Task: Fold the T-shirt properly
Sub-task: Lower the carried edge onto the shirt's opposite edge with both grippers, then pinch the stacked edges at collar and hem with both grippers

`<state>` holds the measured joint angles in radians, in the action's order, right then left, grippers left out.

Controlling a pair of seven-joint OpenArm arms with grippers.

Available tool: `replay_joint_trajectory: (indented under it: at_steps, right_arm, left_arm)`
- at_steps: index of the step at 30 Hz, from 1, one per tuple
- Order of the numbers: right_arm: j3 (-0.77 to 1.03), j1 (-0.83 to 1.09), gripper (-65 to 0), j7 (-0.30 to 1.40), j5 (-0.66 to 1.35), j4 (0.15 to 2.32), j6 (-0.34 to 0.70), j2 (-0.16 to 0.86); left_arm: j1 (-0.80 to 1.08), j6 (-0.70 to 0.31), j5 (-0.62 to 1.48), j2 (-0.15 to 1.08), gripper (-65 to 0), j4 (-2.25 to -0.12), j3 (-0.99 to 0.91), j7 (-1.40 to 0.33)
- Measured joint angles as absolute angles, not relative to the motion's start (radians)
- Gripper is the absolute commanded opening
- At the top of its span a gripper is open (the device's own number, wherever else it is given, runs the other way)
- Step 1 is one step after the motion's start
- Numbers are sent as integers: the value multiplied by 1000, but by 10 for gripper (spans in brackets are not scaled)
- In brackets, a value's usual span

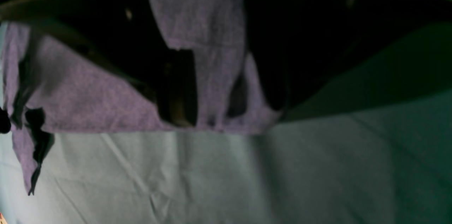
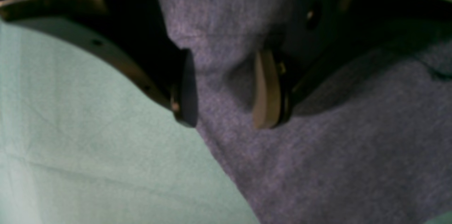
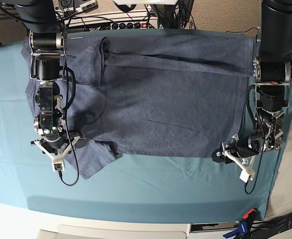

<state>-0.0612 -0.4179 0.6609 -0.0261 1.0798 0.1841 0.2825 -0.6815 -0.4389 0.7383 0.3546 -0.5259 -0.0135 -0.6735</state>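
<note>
The slate blue-grey T-shirt [image 3: 171,99] lies spread flat on the teal table cloth [image 3: 136,189], plain side up, with a long crease across its upper part. My right gripper [image 3: 56,145] is low over the sleeve at the view's left. In the right wrist view its jaws [image 2: 226,121] stand apart, with a ridge of T-shirt [image 2: 317,164] fabric rising between them. My left gripper [image 3: 231,153] is at the shirt's lower corner on the view's right. Its fingers [image 1: 180,111] also stand apart, straddling a strip of T-shirt [image 1: 215,75] near the hem.
A power strip and cables [image 3: 111,22] run along the table's back edge. A small clamp [image 3: 246,215] sits at the front right corner. The cloth ends at the table's front edge [image 3: 136,219]. A sleeve flap [image 3: 93,159] juts toward the front.
</note>
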Motion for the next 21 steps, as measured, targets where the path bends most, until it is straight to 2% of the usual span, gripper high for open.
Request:
replay_joint_trajectory:
  at_steps: [12, 14, 15, 17, 18, 21]
  right_arm:
    - [-61, -418, -393, 646, -78, 1080, 181, 285]
    - [-61, -418, -393, 646, -78, 1079, 182, 285]
    - [-61, -418, -393, 646, -78, 1079, 181, 285]
    - [-61, -418, -393, 646, -79, 1080, 181, 285]
    - [-61, -418, -393, 643, -82, 1080, 182, 284]
    - [-61, -418, -393, 642, -148, 1080, 181, 285]
  left_arm:
    - [-679, -447, 738, 399, -386, -526, -13, -680]
    - [-679, -446, 736, 405, -439, -526, -13, -680]
    - [-679, -446, 733, 406, -486, -526, -13, -681]
    - [-678, -443, 725, 408, -620, -525, -13, -683]
    - [-676, -442, 723, 408, -650, -525, -13, -688]
    - [-675, -442, 725, 408, -650, -524, -13, -688]
